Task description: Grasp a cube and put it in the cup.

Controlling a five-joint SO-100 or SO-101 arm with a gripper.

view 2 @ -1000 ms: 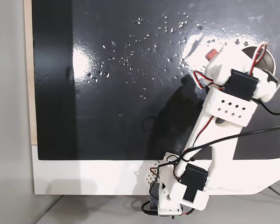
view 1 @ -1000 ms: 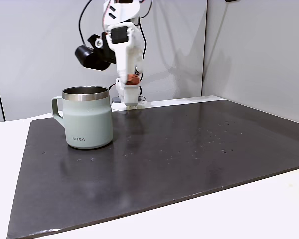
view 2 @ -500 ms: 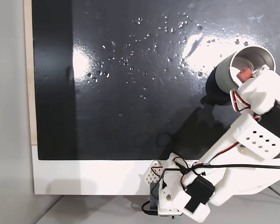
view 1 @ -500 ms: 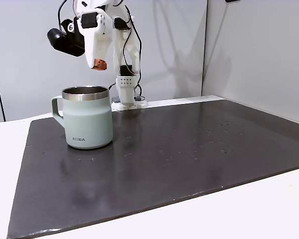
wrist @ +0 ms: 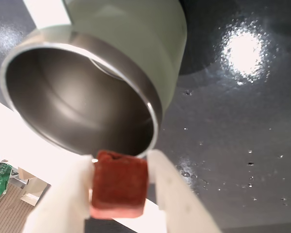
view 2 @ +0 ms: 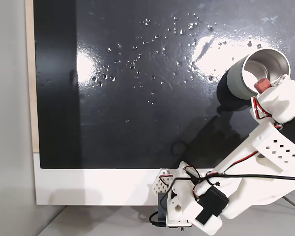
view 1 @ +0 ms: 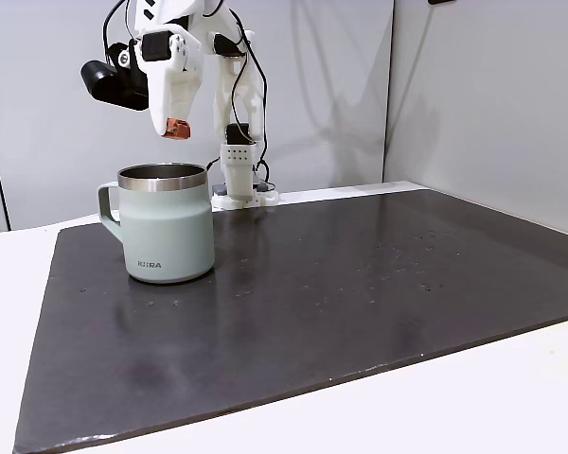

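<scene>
Cube [wrist: 119,184], reddish-brown, slightly rounded, pinched between the two white fingers [wrist: 68,194] of the gripper [wrist: 120,191]; jaws closed on its left and right faces. In the wrist view it sits at about 6 o'clock of the mug mouth, just outside the steel rim, its top edge overlapping the rim line. In a fixed view from the side the cube [view 1: 177,129] hangs in the air above the mug, clear of the rim, gripper [view 1: 175,128] pointing down. In a fixed view from above the cube [view 2: 260,85] shows at roughly 6 o'clock inside the rim's outline.

Mug [view 1: 166,225]: pale sage green, steel rim, handle to the left in the side view, small dark lettering on the front. Upright on the dark mat [view 1: 360,284]. Interior bare steel in the wrist view [wrist: 77,104], nothing seen inside.

Arm [view 2: 265,162]: white printed parts, black servos, loose wires. Base [view 1: 239,184] stands at the mat's far edge in the side view, at about 2 o'clock from the mug. Mat speckled with small pale flecks, bright glare patches. White tabletop [view 1: 9,284] around it.
</scene>
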